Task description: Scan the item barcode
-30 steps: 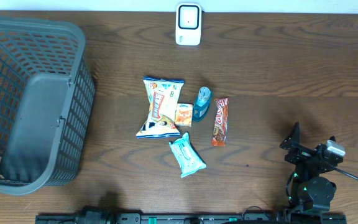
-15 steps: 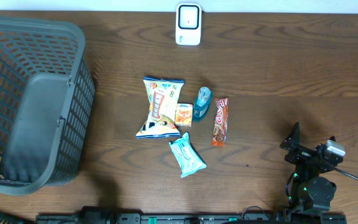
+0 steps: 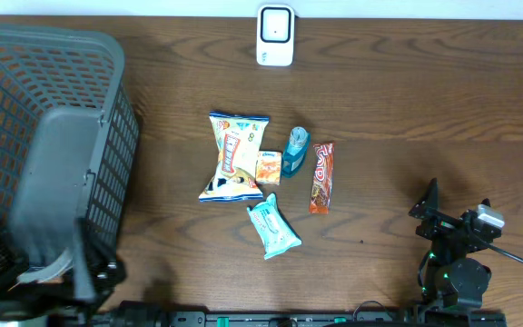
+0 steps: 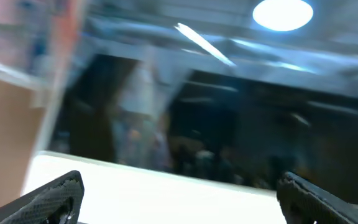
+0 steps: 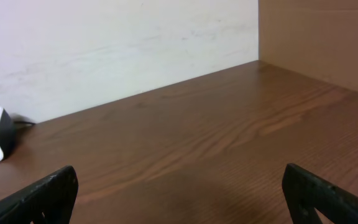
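Nothing grabbed yet, jaws wide open on both sides

By the near-right corner of the table point(image 3: 407, 100) the right gripper point(image 5: 182, 202) is held low and level, spread wide and empty, probably so the pile can be reached in one go. The left gripper point(image 4: 180, 199) is seen just as wide and empty by the near-left corner, at the near end of the grey basket point(image 3: 62, 41), though its own view is too smeared to tell more. Mid-table the candidates are laid flat in a loose cluster, so any can be taken from above: teal packet point(image 3: 272, 227) nearest, then orange bar point(image 3: 321, 177), chip bag point(image 3: 233, 156), small orange sachet point(image 3: 269, 168) and blue tub point(image 3: 295, 151). Which one is meant can't be told. The scanner point(image 3: 275, 34) is stood at the far edge, well apart, presumably so a held barcode can be shown to it.
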Robot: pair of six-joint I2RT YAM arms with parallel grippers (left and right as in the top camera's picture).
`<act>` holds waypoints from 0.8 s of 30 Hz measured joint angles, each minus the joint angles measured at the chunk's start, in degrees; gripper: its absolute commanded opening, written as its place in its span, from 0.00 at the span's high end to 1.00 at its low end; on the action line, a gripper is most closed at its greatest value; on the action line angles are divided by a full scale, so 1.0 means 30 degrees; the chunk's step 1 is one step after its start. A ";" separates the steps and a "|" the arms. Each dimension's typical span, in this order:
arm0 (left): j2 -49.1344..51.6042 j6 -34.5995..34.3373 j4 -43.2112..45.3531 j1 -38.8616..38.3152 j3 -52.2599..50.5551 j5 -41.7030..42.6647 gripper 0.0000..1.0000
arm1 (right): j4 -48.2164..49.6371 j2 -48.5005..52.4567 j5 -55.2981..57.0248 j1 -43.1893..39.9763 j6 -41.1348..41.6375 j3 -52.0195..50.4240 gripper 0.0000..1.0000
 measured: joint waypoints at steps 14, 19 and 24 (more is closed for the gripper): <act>0.0204 0.0007 -0.7155 0.0000 -0.0313 0.3213 0.02 | 0.1042 0.0000 -0.0073 0.0000 0.0066 -0.0022 0.01; 0.0517 0.0117 -0.8276 0.0000 -0.0699 0.3759 0.02 | 0.0845 0.0000 -0.0437 0.0000 0.0248 -0.0022 0.01; 0.0532 0.0663 -0.7730 0.0000 -0.1923 0.5428 0.02 | -0.0138 0.0000 -0.1530 0.0000 0.0342 -0.0022 0.01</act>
